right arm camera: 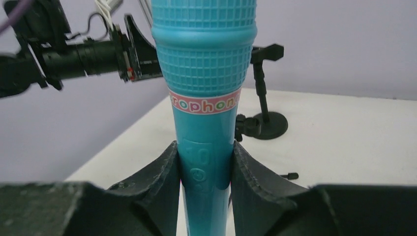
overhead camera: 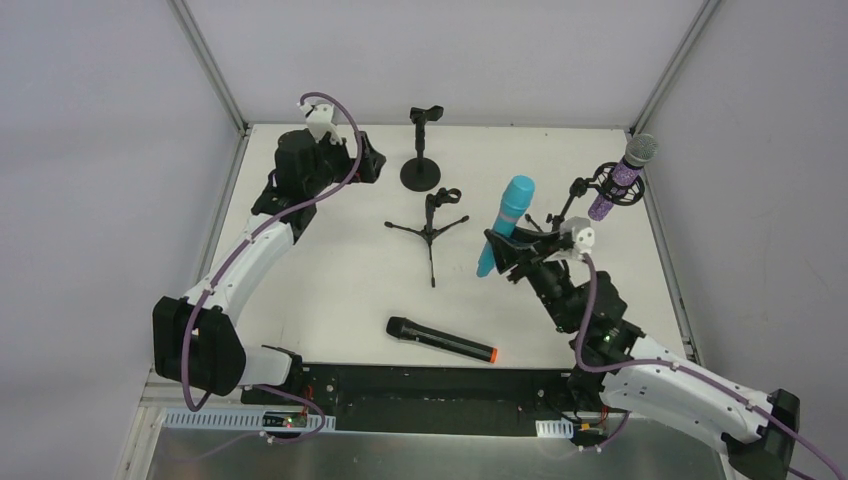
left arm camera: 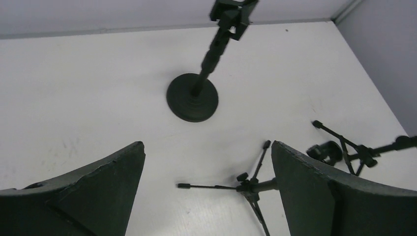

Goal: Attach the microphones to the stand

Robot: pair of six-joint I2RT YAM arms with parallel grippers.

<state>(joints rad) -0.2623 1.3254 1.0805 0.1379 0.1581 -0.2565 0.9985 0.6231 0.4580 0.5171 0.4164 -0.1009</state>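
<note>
The right gripper (right arm camera: 204,167) is clenched on the lower handle of the turquoise microphone (right arm camera: 204,73). Its fingers (right arm camera: 160,182) press either side just below the lettered band. In the top view this pair sits right of centre, with the microphone held off the table (overhead camera: 330,290) and tilted, head uppermost.

The left gripper (left arm camera: 206,191) hangs in the upper left of the top view, jaws spread wide with nothing between them. It looks down on the round-base stand (left arm camera: 193,98), whose clip is bare. Just below that, at centre, the tripod stand (overhead camera: 432,228) also carries nothing.

In the upper right, the purple microphone (overhead camera: 622,178) sits in the ringed stand (overhead camera: 577,190) at the table's edge, so that one looks done. The black microphone (overhead camera: 440,340) lies flat near the bottom centre, apart from both grippers.

As I judge it, one of three is mounted, one is in hand, and one is left to pick up.
</note>
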